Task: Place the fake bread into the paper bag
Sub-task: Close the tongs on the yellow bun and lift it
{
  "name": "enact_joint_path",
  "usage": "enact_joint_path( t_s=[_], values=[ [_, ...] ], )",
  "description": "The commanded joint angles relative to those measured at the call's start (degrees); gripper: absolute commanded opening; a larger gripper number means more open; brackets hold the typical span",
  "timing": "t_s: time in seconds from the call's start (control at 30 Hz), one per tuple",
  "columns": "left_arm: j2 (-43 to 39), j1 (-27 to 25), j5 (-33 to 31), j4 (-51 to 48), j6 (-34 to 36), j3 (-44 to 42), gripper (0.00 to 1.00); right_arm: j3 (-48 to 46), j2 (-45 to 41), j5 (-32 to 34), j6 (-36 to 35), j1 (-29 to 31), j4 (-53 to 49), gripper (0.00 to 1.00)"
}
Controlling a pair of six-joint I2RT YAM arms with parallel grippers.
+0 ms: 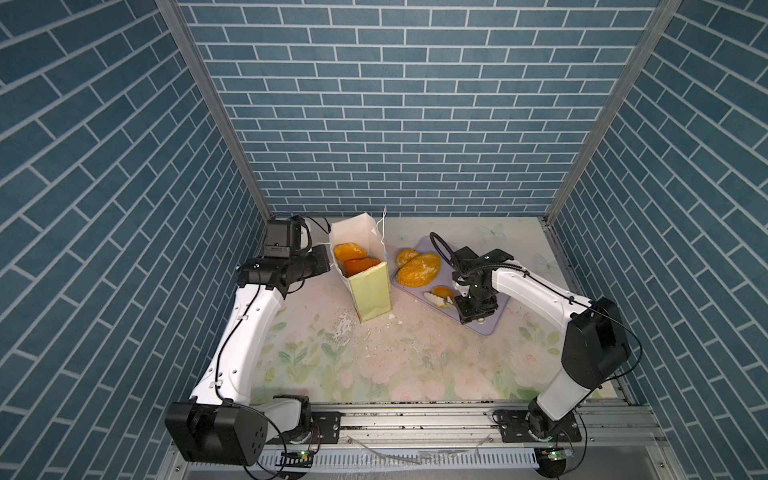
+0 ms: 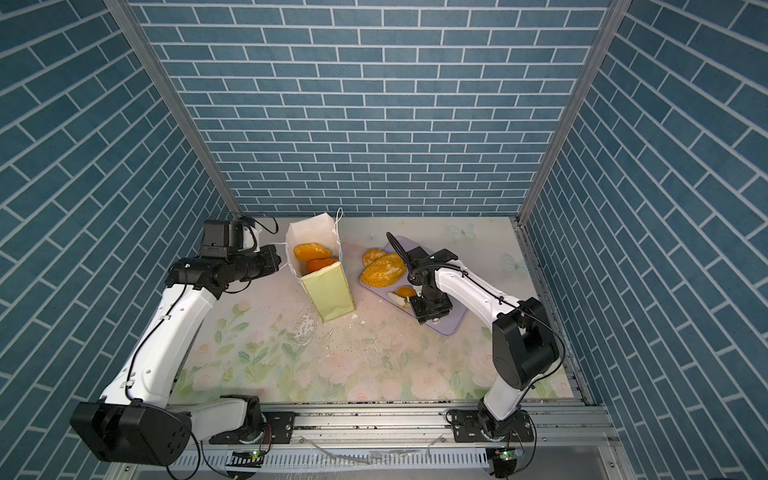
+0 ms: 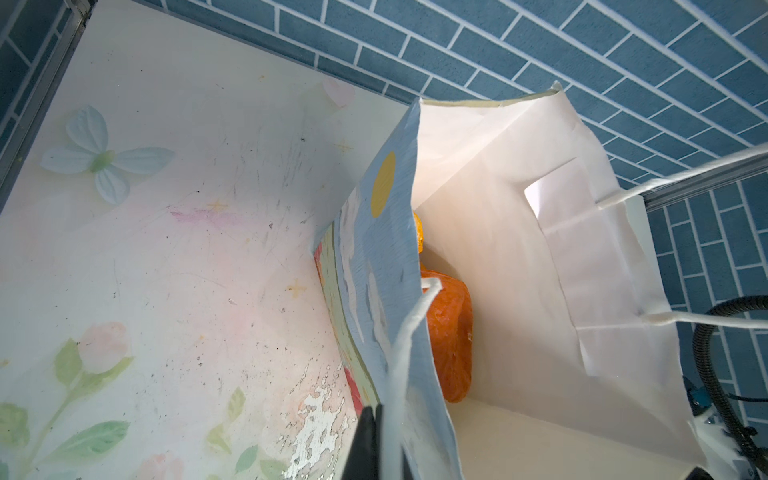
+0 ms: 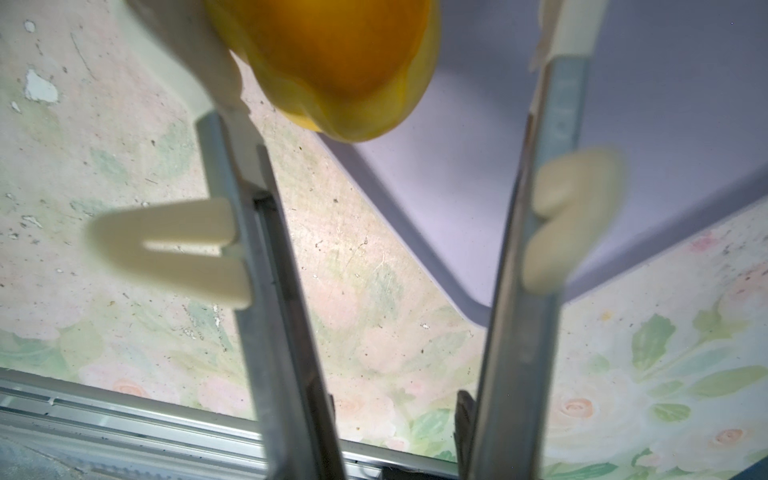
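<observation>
The paper bag [image 1: 370,297] [image 2: 330,299] stands upright and open at mid-table. Two pieces of fake bread [image 1: 350,251] [image 2: 312,250] lie inside it, and one orange piece [image 3: 449,332] shows in the left wrist view. My left gripper [image 1: 322,259] [image 3: 372,440] is shut on the bag's white cord handle at its left wall. On the lavender tray [image 1: 486,324] [image 4: 498,124] lie a seeded loaf [image 1: 417,270] [image 2: 382,270], a round bun [image 1: 405,255] and a small orange pastry [image 1: 444,292] [image 4: 340,62]. My right gripper [image 1: 446,297] [image 4: 382,41] is open around that pastry. One white fingertip [image 4: 199,62] touches it and the other stands apart.
White flakes [image 1: 345,328] are scattered on the floral tabletop in front of the bag. Blue brick walls close in the back and both sides. A metal rail [image 1: 415,419] runs along the front edge, where both arm bases are mounted.
</observation>
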Motion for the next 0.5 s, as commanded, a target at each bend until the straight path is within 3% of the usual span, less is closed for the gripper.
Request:
enact_joint_path(
  t_s=[0.0,0.23,0.47],
  values=[
    [-0.3,-0.2,-0.6,-1.2,0.6,0.9,0.05,-1.0,0.7,-1.4,0.9,-0.5,0.5,0.45],
    [-0.1,-0.2,-0.6,-1.0,0.4,0.9,0.05,-1.5,0.8,-3.4,0.8,-0.7,-0.4,0.44],
    [-0.4,-0.2,-0.6,-1.1,0.5,1.0,0.05,-1.2,-2.6,-1.9,1.4,-0.8,-1.6,0.28]
  ],
)
